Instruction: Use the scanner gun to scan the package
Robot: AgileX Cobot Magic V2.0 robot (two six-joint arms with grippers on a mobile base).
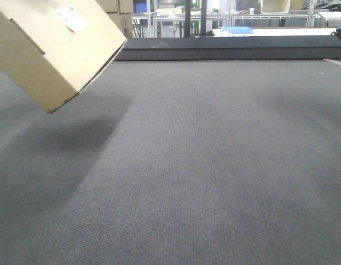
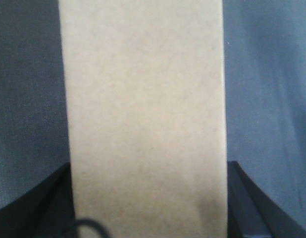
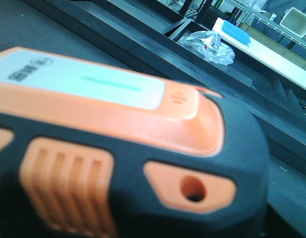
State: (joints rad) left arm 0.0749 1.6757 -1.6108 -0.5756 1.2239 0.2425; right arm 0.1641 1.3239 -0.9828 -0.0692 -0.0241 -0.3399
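Observation:
The package [image 1: 54, 49] is a tan cardboard box with a white label [image 1: 71, 17]. It hangs tilted above the grey surface at the top left of the front view. In the left wrist view the package [image 2: 143, 119] fills the middle, and my left gripper [image 2: 145, 198] is shut on it, with a black finger [image 2: 39, 203] pressed against each side. The orange and black scanner gun [image 3: 118, 148] fills the right wrist view, held off the surface. It hides the right gripper's fingers. Neither arm shows in the front view.
A dark grey mat [image 1: 214, 165] covers the table, with a black raised ledge [image 1: 231, 49] along its far edge. Beyond the ledge lie a crumpled plastic bag [image 3: 207, 42], a blue pad [image 3: 237, 32] on a white bench, and a white bin [image 3: 297, 20].

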